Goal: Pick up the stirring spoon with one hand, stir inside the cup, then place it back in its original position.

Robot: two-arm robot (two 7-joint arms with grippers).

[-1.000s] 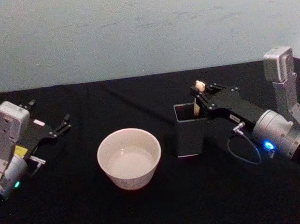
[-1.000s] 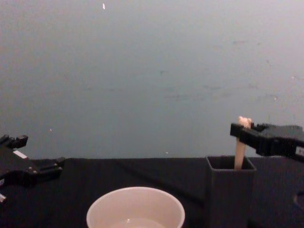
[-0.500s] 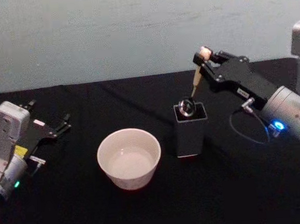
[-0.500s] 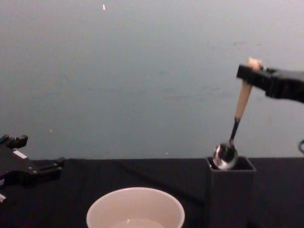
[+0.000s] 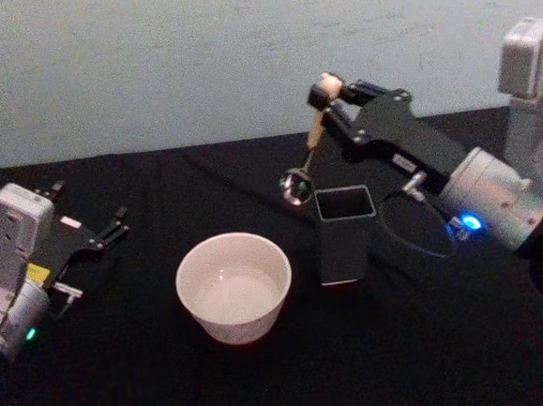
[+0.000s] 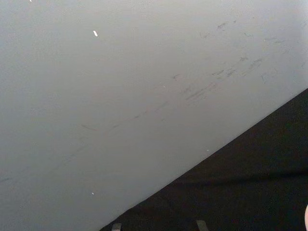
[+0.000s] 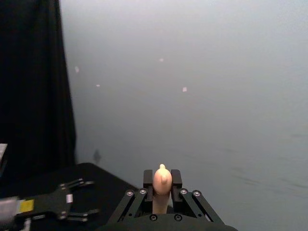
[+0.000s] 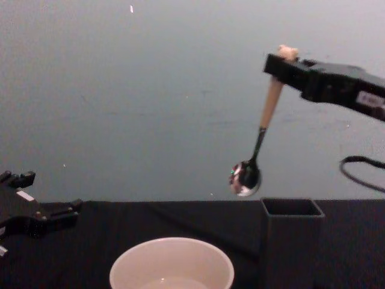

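Note:
My right gripper is shut on the beige handle of the stirring spoon, just below its bear head. The spoon hangs in the air, clear of the dark grey square holder; its shiny bowl sits just left of and above the holder's rim. The cream-white cup stands left of the holder, nearer to me, with pale contents inside. The cup's rim lies below and left of the spoon bowl. My left gripper rests open at the table's left side.
A black cloth covers the table, with a pale wall behind. A black cable loops from my right arm beside the holder. Open cloth lies between the cup and the left gripper.
My right gripper has lifted the spoon fully out of the holder and carried it leftward. The left arm has not moved.

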